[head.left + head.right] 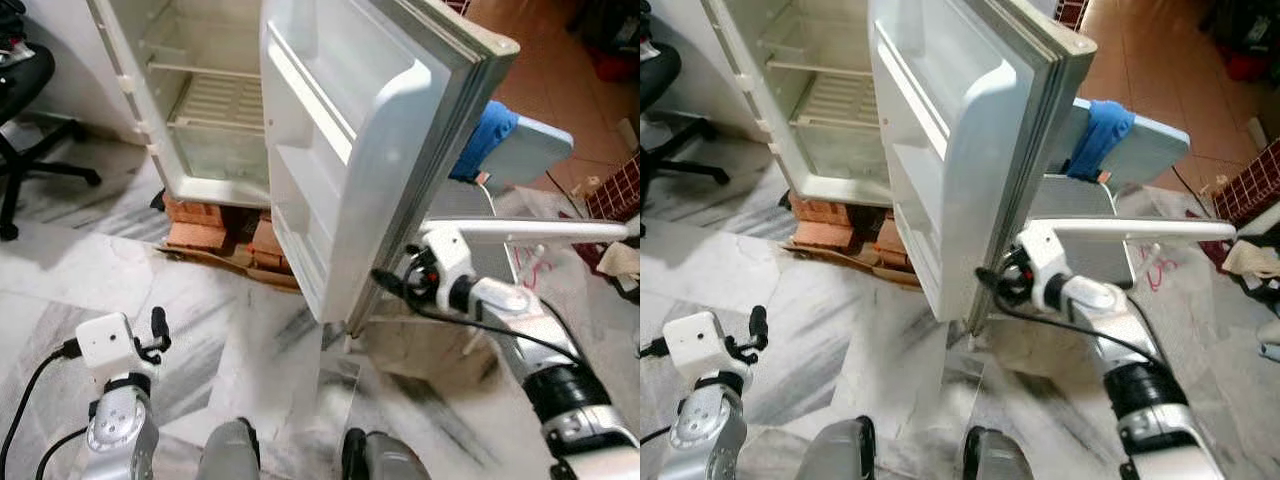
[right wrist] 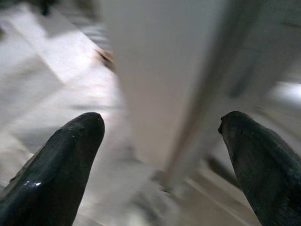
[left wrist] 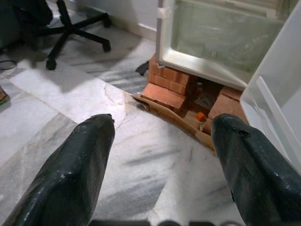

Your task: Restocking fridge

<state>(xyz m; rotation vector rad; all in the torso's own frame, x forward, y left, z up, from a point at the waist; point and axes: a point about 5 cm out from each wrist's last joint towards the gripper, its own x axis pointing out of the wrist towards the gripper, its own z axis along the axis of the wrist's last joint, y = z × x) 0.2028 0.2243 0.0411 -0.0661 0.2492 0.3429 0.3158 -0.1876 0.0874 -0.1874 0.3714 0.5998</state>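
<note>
The pale grey-veined marble floor (image 1: 90,270) spreads across the whole scene. On it, from about eleven to one o'clock of the robot, stands the white single-door fridge (image 1: 205,110), its cabinet empty, with bare shelves and a clear drawer at the bottom. It rests on a stack of red-orange bricks (image 1: 200,228) over a sheet of brown cardboard (image 1: 225,262). Its white fridge door (image 1: 345,170), fitted with empty moulded racks, is swung wide and stands edge-on at twelve o'clock, close before the robot. Behind the door, at two o'clock, a chair with a grey seat and a light blue backrest stands with a blue cloth draped over it (image 1: 520,148). A black office chair (image 1: 30,130) sits at ten o'clock.

The right gripper (image 2: 162,136) is up at the door's lower outer edge, its fingers spread wide with the edge lying between them, not yet clamped. The left gripper (image 3: 162,141) hangs low at ten o'clock over the floor, fingers also parted and holding nothing.

The door looks rigid and fairly heavy, swinging only about its hinge, and its painted shell is likely slippery. A hold on the free outer edge, pressing against the thick gasket side, probably gives the most leverage; the plastic racks look too fragile to pull on.
</note>
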